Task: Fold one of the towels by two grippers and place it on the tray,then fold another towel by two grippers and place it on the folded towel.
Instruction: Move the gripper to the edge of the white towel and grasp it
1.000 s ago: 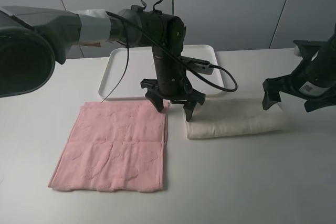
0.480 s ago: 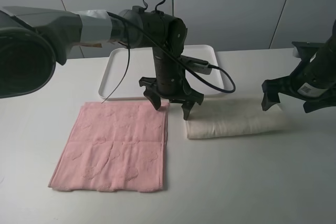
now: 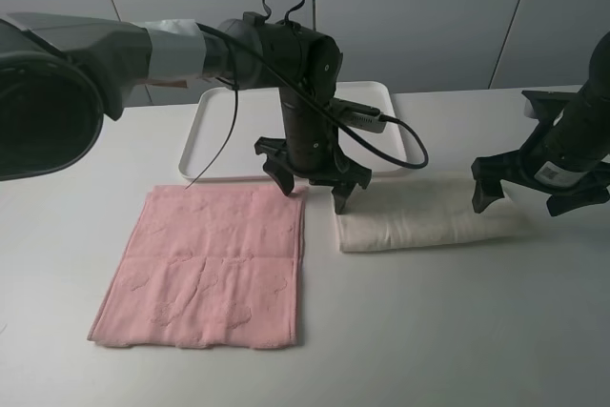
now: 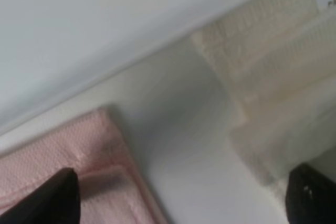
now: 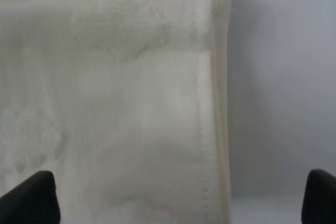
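So the cream towel (image 3: 429, 221) is already folded into a long strip. It's lying on the tabletop (image 3: 457, 331) right of centre, just below the tray (image 3: 212, 131) but not on it yet. The left claw (image 3: 313, 195) hangs over the strip's left end, spread wide and empty, right by the gap to the pink towel (image 3: 205, 264), which lies flat and unfolded at lower left. The right claw (image 3: 519, 200) is wide apart too, holding nothing, above the strip's right end. My guess is one claw per end, so they can pinch both ends and lift it level onto the tray at upper centre.
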Controlling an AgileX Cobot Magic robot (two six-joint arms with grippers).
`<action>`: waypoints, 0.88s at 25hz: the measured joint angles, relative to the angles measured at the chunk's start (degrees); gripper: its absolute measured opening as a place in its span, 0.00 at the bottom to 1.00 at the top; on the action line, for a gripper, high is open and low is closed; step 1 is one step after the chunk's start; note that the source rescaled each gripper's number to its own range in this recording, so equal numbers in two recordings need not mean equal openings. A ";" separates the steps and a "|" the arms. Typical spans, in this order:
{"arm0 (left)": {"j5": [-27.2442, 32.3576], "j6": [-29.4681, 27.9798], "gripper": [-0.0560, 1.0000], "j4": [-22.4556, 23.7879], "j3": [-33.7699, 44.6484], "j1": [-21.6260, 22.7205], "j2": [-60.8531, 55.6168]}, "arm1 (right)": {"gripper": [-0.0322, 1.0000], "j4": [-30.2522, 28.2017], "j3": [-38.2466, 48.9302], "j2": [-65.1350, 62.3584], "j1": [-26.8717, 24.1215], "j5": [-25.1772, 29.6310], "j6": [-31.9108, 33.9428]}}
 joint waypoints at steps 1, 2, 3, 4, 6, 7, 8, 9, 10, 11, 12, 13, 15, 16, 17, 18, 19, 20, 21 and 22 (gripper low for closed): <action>0.00 0.00 1.00 0.37 0.00 -0.12 0.16 | 1.00 0.00 0.00 0.00 0.00 -0.05 0.00; 0.00 -0.11 1.00 0.58 0.00 -0.34 0.46 | 1.00 0.00 0.00 0.00 0.00 -0.26 0.00; 0.00 -0.11 1.00 0.81 -0.21 -0.50 0.56 | 1.00 0.00 0.00 0.00 0.00 -0.36 0.14; 0.00 -0.11 1.00 1.18 -0.31 -0.65 0.59 | 1.00 0.00 0.00 0.00 0.00 -0.39 0.14; 0.40 -0.21 1.00 1.81 -0.55 -0.93 0.72 | 1.00 0.00 0.00 0.00 0.00 -0.50 0.14; 0.52 -0.21 1.00 1.96 -0.55 -1.02 0.72 | 1.00 0.00 0.00 0.00 0.00 -0.50 0.14; 0.64 -0.21 1.00 1.96 -0.55 -1.02 0.82 | 1.00 0.00 0.00 0.00 0.00 -0.62 0.14; 0.62 -0.21 1.00 1.96 -0.55 -1.02 0.82 | 1.00 0.00 0.00 0.00 0.00 -0.73 0.14; 0.74 -0.21 1.00 1.96 -0.55 -1.02 0.82 | 1.00 0.00 0.00 0.00 0.00 -0.86 0.14; 0.74 -0.21 1.00 1.96 -0.55 -1.02 0.82 | 1.00 0.00 0.00 0.00 0.00 -0.97 0.14; 0.74 -0.21 1.00 1.96 -0.55 -1.02 0.82 | 1.00 0.00 0.00 0.00 0.00 -0.97 0.14; 0.74 -0.21 1.00 1.96 -0.55 -1.02 0.82 | 1.00 0.00 0.00 0.00 0.00 -1.15 0.14; 0.74 -0.21 1.00 1.96 -0.55 -1.02 0.82 | 1.00 0.00 0.00 0.00 0.00 -1.40 0.14; 0.74 -0.09 1.00 1.96 -0.55 -1.02 0.82 | 1.00 0.00 0.00 0.00 0.00 -1.54 0.14; 0.74 0.21 1.00 1.96 -0.55 -1.02 0.82 | 1.00 0.00 0.00 0.07 0.00 -1.73 0.14; 0.74 0.45 1.00 1.96 -0.55 -1.02 0.82 | 1.00 0.00 -0.04 0.13 0.00 -2.06 0.14; 0.74 0.56 1.00 1.96 -0.55 -1.02 0.82 | 1.00 0.00 -0.14 0.51 0.00 -2.20 0.14; 0.74 0.67 1.00 1.96 -0.55 -1.02 0.82 | 1.00 0.00 -0.25 0.96 0.00 -2.32 0.14; 0.74 0.67 1.00 1.96 -0.55 -1.02 0.82 | 1.00 0.00 -0.70 1.67 0.00 -2.20 0.14; 0.74 0.78 1.00 1.96 -0.55 -1.02 0.82 | 1.00 -0.14 -1.30 2.54 0.00 -1.75 0.14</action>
